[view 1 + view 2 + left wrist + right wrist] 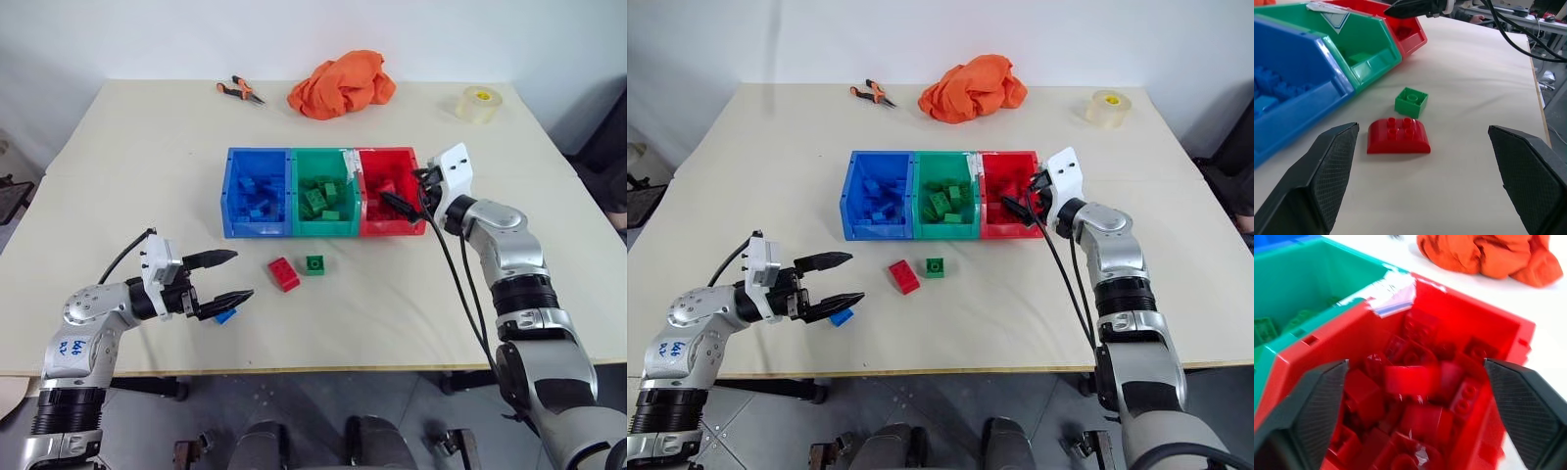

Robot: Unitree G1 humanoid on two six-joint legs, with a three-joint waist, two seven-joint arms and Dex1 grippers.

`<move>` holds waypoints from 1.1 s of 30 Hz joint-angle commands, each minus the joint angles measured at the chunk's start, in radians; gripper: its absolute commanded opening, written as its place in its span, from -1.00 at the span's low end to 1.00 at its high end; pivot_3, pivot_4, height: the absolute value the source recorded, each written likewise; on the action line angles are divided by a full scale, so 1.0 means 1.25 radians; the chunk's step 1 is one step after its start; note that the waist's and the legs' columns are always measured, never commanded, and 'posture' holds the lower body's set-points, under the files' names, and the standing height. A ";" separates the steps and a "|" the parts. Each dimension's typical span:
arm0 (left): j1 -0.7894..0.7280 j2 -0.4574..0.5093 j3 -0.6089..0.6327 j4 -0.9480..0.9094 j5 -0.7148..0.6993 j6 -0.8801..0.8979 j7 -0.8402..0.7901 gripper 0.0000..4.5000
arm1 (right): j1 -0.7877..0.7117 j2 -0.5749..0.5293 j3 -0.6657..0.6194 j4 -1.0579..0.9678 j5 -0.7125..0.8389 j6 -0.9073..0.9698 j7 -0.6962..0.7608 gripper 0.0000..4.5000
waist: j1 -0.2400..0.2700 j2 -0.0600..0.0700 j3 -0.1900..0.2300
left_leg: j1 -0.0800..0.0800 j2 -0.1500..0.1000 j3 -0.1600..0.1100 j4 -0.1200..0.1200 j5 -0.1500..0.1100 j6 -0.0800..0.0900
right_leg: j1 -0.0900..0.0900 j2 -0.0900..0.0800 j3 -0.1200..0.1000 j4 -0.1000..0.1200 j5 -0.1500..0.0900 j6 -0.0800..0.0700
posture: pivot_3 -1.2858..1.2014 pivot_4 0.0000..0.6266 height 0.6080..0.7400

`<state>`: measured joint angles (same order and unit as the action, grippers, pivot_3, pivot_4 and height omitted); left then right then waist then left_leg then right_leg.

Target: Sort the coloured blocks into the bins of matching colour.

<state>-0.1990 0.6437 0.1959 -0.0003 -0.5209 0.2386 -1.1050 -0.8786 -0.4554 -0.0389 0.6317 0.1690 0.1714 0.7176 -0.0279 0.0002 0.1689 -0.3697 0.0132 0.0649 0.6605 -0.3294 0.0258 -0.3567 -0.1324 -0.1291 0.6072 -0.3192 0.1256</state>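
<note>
The three joined bins sit mid-table: the blue bin (257,191), the green bin (323,191) and the red bin (390,191), each holding several blocks of its own colour. In front of them a red block (284,274) and a green block (314,264) lie loose on the table. A blue block (225,315) lies under my left gripper (243,275), which is open and empty, pointing towards the red block (1398,137). My right gripper (1415,363) hangs open over the red bin, with a blurred red block (1409,379) just under it on the pile.
An orange cloth (341,83), orange-handled pliers (240,91) and a roll of clear tape (478,105) lie along the far edge of the table (127,176). The front edge runs just below my left gripper.
</note>
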 commanded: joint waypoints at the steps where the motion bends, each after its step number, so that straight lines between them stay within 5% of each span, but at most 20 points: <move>1: 0.004 0.006 0.022 -0.037 -0.022 0.002 0.007 1.00 | 0.034 -0.027 0.000 -0.119 0.027 -0.008 0.072 0.99 | 0.001 0.000 0.000 | 0.000 0.000 0.000 0.000 0.000 0.000 | 0.000 0.000 0.000 0.000 0.000 0.000 | 0.03 -0.52 1.00; 9: 0.014 0.026 0.044 -0.027 -0.025 0.004 -0.010 1.00 | 0.338 -0.216 -0.018 -0.477 0.183 0.069 0.402 0.99 | 0.019 0.000 0.000 | 0.000 -0.001 -0.002 0.000 0.000 0.000 | 0.002 0.000 0.001 -0.003 0.000 0.000 | 0.03 -0.52 1.00; 13: 0.015 0.048 0.064 0.002 -0.022 -0.005 -0.031 1.00 | 0.461 -0.340 -0.078 -0.479 0.195 0.044 0.493 0.99 | 0.021 0.000 0.000 | 0.000 0.000 0.001 0.000 0.000 0.000 | 0.003 0.000 0.000 -0.005 0.000 0.000 | 0.03 -0.52 1.00; 19: 0.021 0.056 0.090 0.014 -0.021 -0.012 -0.020 1.00 | 0.541 -0.414 -0.172 -0.416 0.196 -0.004 0.510 0.99 | 0.021 0.000 0.000 | 0.001 0.001 0.001 0.000 0.000 0.000 | 0.005 0.000 -0.001 -0.009 0.000 0.000 | 0.03 -0.52 1.00; 25: 0.044 0.053 0.097 -0.008 -0.024 -0.007 -0.019 1.00 | 0.533 -0.379 -0.131 -0.465 0.189 0.024 0.470 0.99 | 0.020 0.000 0.000 | 0.001 0.001 0.001 0.000 0.000 0.000 | 0.006 0.000 -0.001 -0.010 0.000 0.000 | 0.03 -0.52 1.00; 33: 0.047 0.045 0.096 -0.034 -0.031 -0.007 -0.014 1.00 | 0.376 -0.177 0.058 -0.458 0.117 0.062 0.344 0.99 | 0.019 0.001 0.000 | 0.001 0.001 0.000 0.000 -0.001 0.000 | 0.006 0.000 -0.001 -0.011 0.000 0.000 | 0.03 -0.52 1.00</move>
<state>-0.1443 0.6972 0.2986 -0.0001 -0.5319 0.2386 -1.1242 -0.3815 -0.6974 0.0110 0.0508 0.3390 0.2630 1.1758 -0.0036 0.0010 0.1693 -0.3682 0.0149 0.0641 0.6606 -0.3301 0.0256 -0.3493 -0.1327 -0.1299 0.5946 -0.3192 0.1257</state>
